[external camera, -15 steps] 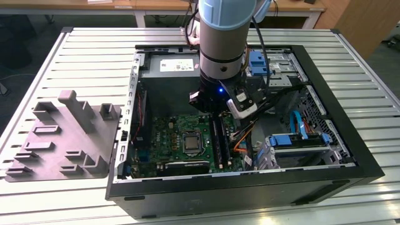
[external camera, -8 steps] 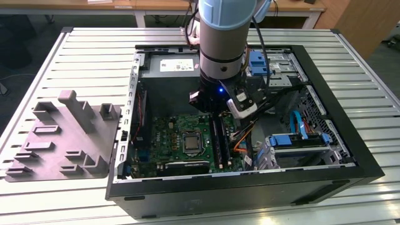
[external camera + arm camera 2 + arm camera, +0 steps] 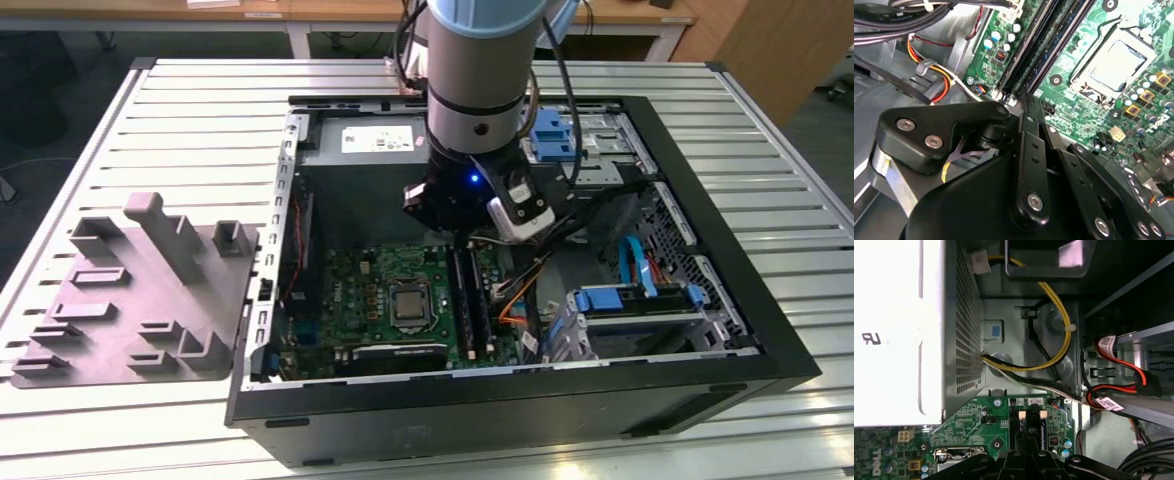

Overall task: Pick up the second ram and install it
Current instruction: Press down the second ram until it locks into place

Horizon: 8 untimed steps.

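Arm: a grey and black robot arm (image 3: 474, 100) reaches straight down into an open computer case (image 3: 521, 400) that lies on its side on a slatted metal counter (image 3: 187, 120).
Hand: the hand (image 3: 461, 232) sits low over the far end of the memory slots, close to the green board (image 3: 387, 290); in the second wrist view its black linkage (image 3: 1029, 165) narrows to a tip at the slot ends, and the fingers are together, but I cannot tell whether they are clamped on anything.
Second ram: a long dark stick (image 3: 463, 300) stands in the slots directly below the hand, running toward the near edge of the board; in the second wrist view the dark sticks (image 3: 1046, 42) lie side by side in the slots, and which of them is the second one cannot be told.
Slot ends: in the first wrist view two pale latches (image 3: 1032, 414) sit at the end of the slots, just beside the hand's black frame.
Processor socket: a square metal socket (image 3: 406, 303) lies on the board on the exterior view's left of the slots.
Cables: yellow, red and black wires (image 3: 1054, 340) loop across the case floor near the power supply (image 3: 899, 330).
Brackets: blue drive brackets (image 3: 554, 135) sit behind the arm, more (image 3: 627, 295) on the exterior view's right.
Fixture: a grey moulded tray (image 3: 134, 290) rests on the counter on the exterior view's left of the case.
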Each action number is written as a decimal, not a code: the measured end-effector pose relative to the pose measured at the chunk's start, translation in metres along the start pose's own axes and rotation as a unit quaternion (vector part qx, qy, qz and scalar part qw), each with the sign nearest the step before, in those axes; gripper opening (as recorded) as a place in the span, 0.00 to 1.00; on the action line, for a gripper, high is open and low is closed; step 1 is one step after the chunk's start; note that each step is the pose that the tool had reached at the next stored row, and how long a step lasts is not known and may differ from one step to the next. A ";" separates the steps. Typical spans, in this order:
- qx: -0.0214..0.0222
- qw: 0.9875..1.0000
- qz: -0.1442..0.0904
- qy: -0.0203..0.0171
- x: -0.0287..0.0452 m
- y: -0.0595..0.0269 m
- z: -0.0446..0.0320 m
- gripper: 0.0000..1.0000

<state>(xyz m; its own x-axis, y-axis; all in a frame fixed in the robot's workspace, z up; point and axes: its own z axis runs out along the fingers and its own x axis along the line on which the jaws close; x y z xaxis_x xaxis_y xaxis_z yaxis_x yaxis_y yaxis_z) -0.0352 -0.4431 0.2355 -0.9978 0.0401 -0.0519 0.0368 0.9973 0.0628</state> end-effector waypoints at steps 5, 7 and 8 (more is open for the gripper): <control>0.000 1.000 0.000 0.000 -0.0001 -0.0016 -0.0003 0.10; 0.000 1.000 0.000 0.000 -0.0002 -0.0044 -0.0004 0.10; 0.000 1.000 0.000 0.000 -0.0002 -0.0062 -0.0005 0.10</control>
<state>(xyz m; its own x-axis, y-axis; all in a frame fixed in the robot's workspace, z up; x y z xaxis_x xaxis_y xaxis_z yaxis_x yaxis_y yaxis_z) -0.0352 -0.4493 0.2356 -0.9979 0.0400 -0.0518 0.0368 0.9974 0.0627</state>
